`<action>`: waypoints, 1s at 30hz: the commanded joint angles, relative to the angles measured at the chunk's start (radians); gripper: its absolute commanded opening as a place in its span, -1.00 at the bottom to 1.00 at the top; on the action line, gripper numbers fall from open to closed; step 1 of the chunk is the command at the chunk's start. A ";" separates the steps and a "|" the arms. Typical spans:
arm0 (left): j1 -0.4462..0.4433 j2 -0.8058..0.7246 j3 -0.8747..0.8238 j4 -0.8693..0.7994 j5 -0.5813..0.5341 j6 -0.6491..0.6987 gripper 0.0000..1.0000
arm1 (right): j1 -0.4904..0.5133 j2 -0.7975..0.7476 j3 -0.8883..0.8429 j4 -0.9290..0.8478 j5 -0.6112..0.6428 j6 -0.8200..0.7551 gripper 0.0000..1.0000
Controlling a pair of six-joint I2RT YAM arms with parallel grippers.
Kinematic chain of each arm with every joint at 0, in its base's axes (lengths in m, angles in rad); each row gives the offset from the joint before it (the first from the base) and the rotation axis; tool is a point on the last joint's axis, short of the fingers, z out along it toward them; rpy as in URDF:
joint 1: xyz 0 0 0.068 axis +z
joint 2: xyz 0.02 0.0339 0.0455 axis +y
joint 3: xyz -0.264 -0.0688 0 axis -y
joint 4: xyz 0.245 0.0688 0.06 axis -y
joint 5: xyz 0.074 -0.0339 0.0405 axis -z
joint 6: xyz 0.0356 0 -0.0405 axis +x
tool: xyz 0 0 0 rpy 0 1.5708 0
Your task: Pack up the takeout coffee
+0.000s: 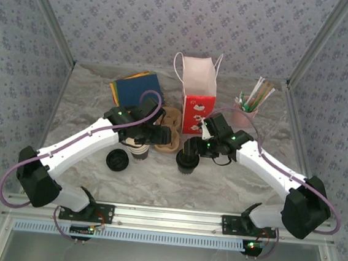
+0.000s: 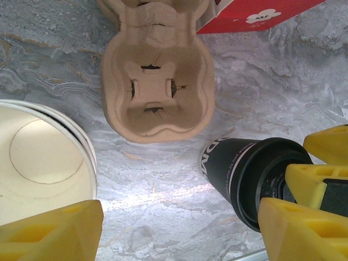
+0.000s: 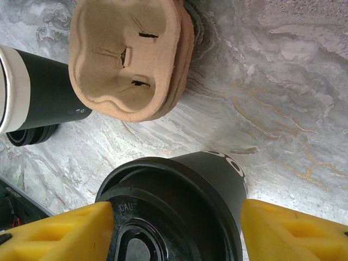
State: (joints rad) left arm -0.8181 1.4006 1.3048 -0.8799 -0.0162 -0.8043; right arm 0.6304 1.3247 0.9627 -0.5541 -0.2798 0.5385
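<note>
The takeout coffee (image 1: 187, 162), a dark paper cup with a black lid, is at the table's centre, just right of the cardboard carrier. My right gripper (image 1: 190, 149) comes down on it from above. In the right wrist view my right gripper (image 3: 174, 234) has its yellow fingers open just above the takeout coffee's lid. The left wrist view shows the takeout coffee (image 2: 239, 168) with the right arm's fingers (image 2: 318, 176) just above its lid. My left gripper (image 1: 161, 135) hovers left of it. In its own view my left gripper (image 2: 179, 234) is open over bare table.
A stack of lidless cups (image 1: 138, 152) stands under the left arm, with loose black lids (image 1: 117, 160) to its left. The cardboard cup carrier (image 1: 171, 130) lies before the red-and-white bag (image 1: 199, 96). A pink cup of straws (image 1: 247, 116) and blue napkins (image 1: 136, 88) sit at the back.
</note>
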 commanded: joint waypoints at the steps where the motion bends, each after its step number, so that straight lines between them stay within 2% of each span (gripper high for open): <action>1: 0.005 0.012 0.028 -0.014 -0.004 0.016 0.51 | -0.008 -0.032 0.026 -0.030 0.026 -0.002 0.35; 10: 0.008 0.134 0.210 -0.086 -0.078 0.078 0.38 | -0.021 -0.101 0.100 -0.069 0.092 -0.021 0.50; 12: 0.011 0.166 0.257 -0.114 -0.108 0.104 0.30 | -0.024 -0.119 0.099 -0.069 0.102 -0.017 0.52; 16: 0.026 0.242 0.316 -0.145 -0.128 0.149 0.14 | -0.028 -0.152 0.090 -0.074 0.124 -0.009 0.68; 17: 0.033 0.261 0.327 -0.149 -0.125 0.166 0.07 | -0.030 -0.162 0.087 -0.077 0.130 -0.008 0.77; 18: 0.040 0.281 0.337 -0.158 -0.131 0.175 0.05 | -0.032 -0.173 0.084 -0.080 0.135 -0.005 0.95; 19: 0.048 0.298 0.342 -0.161 -0.129 0.181 -0.01 | -0.032 -0.181 0.080 -0.081 0.141 -0.004 0.99; 20: 0.060 0.315 0.344 -0.163 -0.122 0.187 -0.12 | -0.035 -0.191 0.073 -0.081 0.146 -0.002 0.99; 25: 0.103 0.395 0.367 -0.155 -0.069 0.234 -0.25 | -0.046 -0.221 0.055 -0.087 0.154 0.006 0.99; 30: 0.132 0.492 0.437 -0.197 -0.037 0.285 -0.26 | -0.054 -0.235 0.042 -0.091 0.159 0.011 0.99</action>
State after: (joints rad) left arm -0.6960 1.8652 1.6855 -1.0260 -0.0856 -0.5758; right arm 0.5819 1.1065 1.0222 -0.6186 -0.1429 0.5350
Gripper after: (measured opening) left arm 0.372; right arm 0.997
